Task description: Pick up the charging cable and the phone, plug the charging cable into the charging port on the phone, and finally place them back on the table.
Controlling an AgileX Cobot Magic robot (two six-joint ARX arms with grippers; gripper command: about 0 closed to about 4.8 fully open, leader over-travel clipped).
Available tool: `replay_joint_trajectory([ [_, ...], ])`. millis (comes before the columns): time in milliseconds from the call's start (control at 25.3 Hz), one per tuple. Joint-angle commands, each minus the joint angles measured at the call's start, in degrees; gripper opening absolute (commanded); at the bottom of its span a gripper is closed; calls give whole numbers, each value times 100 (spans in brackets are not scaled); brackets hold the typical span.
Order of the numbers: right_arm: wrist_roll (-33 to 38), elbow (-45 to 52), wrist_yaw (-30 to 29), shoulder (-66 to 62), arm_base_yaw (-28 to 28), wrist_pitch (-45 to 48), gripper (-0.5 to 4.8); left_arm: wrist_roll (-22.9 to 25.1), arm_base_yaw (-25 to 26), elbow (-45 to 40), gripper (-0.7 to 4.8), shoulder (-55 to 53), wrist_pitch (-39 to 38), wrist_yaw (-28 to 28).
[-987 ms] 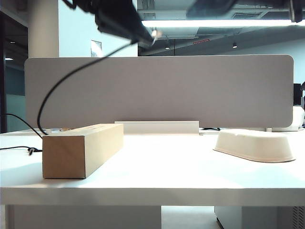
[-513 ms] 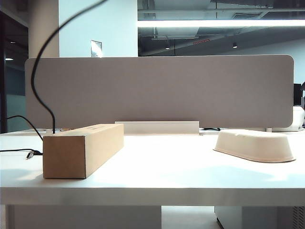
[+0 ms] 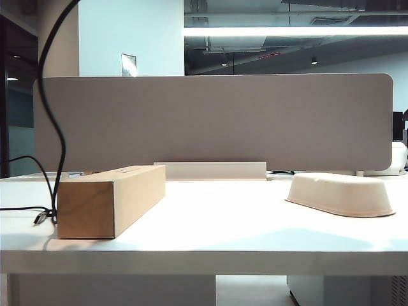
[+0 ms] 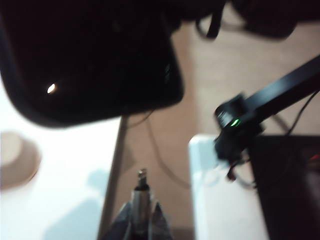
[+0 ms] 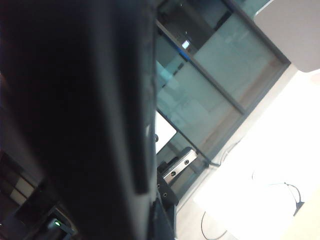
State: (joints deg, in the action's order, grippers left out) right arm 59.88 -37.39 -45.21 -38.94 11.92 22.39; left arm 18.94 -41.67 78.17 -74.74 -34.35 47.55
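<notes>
Table (image 3: 255,242): white top, grey partition panel (image 3: 217,121) along its back. On it, from the exterior view, a cardboard box (image 3: 108,199) at left and an off-white oval bowl (image 3: 339,194) at right, well apart.

Phone (image 5: 75,115): held up off the table, filling most of the right wrist view as a dark slab seen edge-on. Right gripper (image 5: 162,220) is clenched on it near its lower end.

Charging cable (image 3: 48,121): black cord hangs from above the exterior view's upper left, down behind the box; one end lies on the table beside it.

Left gripper (image 4: 141,222): jaws pinched on the cable's silvery plug (image 4: 142,192), raised above the table, near the phone's dark body.
</notes>
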Motion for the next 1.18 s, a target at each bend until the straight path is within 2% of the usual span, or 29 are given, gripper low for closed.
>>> replay_joint_trajectory([
  [39, 212, -46, 0, 33, 24, 232, -2, -337, 63, 31, -6, 50, 411, 713],
  [276, 330, -46, -13, 33, 26, 269, -2, -459, 63, 31, -6, 46, 494, 1056],
  [513, 509, -46, -133, 31, 151, 828, -2, -472, 72, 31, -6, 31, 662, 1193],
  [829, 503, -44, -234, 24, 173, 789, -2, -892, 72, 31, -6, 28, 1126, 1314],
  [1027, 479, -46, -208, 22, 173, 833, -2, -946, 72, 20, -6, -114, 868, 1572],
  [1184, 457, -44, -140, 22, 170, 831, -2, -929, 70, 20, -6, -153, 839, 1569],
])
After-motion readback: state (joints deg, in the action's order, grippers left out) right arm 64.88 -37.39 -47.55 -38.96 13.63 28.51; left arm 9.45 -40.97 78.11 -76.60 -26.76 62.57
